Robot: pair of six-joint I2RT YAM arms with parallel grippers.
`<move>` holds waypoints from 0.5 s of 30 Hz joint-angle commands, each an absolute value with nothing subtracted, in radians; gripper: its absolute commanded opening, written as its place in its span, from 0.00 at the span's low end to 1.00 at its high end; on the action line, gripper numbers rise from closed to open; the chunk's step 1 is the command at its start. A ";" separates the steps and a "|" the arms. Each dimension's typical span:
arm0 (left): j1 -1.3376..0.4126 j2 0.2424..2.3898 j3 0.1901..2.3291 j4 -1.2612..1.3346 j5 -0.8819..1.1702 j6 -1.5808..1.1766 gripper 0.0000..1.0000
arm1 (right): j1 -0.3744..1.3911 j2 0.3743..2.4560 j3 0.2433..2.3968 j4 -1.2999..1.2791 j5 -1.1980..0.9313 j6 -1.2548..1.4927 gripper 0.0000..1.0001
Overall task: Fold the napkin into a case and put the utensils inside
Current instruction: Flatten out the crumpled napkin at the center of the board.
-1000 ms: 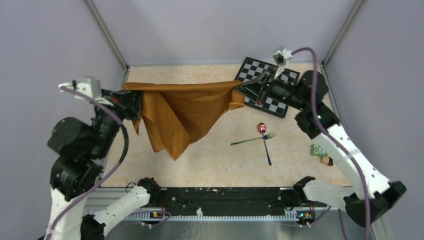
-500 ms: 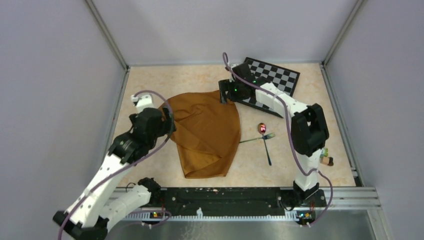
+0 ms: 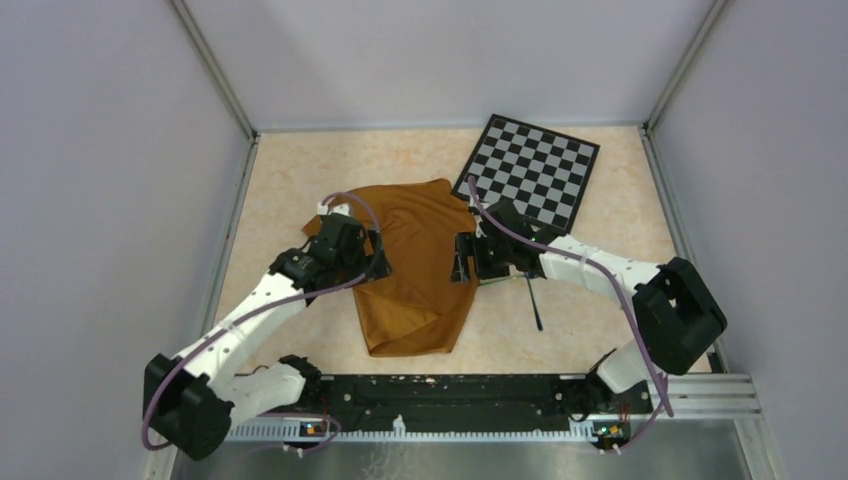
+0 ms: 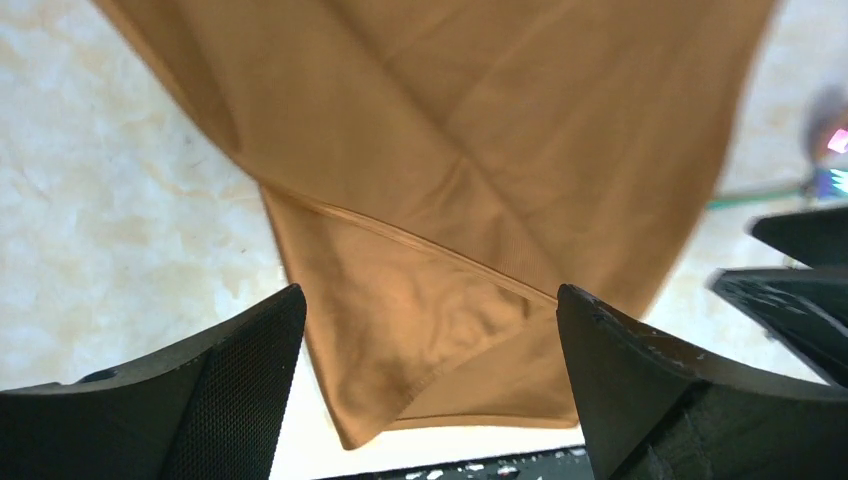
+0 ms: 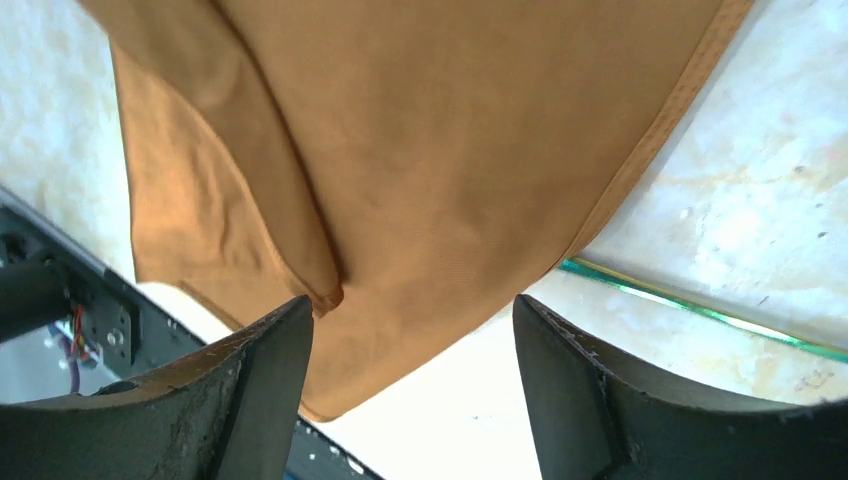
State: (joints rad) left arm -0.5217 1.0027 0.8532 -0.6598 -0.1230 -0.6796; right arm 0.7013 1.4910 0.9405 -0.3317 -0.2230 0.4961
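Your napkin is lying rumpled and doubled over; rust-brown, narrowing toward the near edge. Left gripper and right gripper are both spread wide above it.

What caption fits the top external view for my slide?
Left gripper and right gripper, both open, flank the rumpled napkin; checkered board behind.
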 commanded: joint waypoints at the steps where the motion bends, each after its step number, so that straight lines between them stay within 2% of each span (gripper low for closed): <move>1: -0.419 1.093 0.842 -0.582 -0.131 -0.793 0.99 | 0.659 1.512 0.982 -0.216 -0.171 0.527 0.71; 7: -0.165 1.154 0.784 -0.383 -0.097 -0.849 0.98 | 0.607 1.665 1.042 -0.061 -0.271 0.597 0.55; 11: -0.039 1.242 0.759 -0.235 -0.006 -0.921 0.78 | 0.605 1.782 1.082 0.044 -0.323 0.637 0.29; 13: -0.008 1.300 0.760 -0.134 0.049 -0.921 0.63 | 0.607 1.830 1.101 0.058 -0.320 0.637 0.22; 15: -0.007 1.375 0.793 -0.097 0.031 -0.919 0.57 | 0.607 1.866 1.111 0.068 -0.315 0.636 0.18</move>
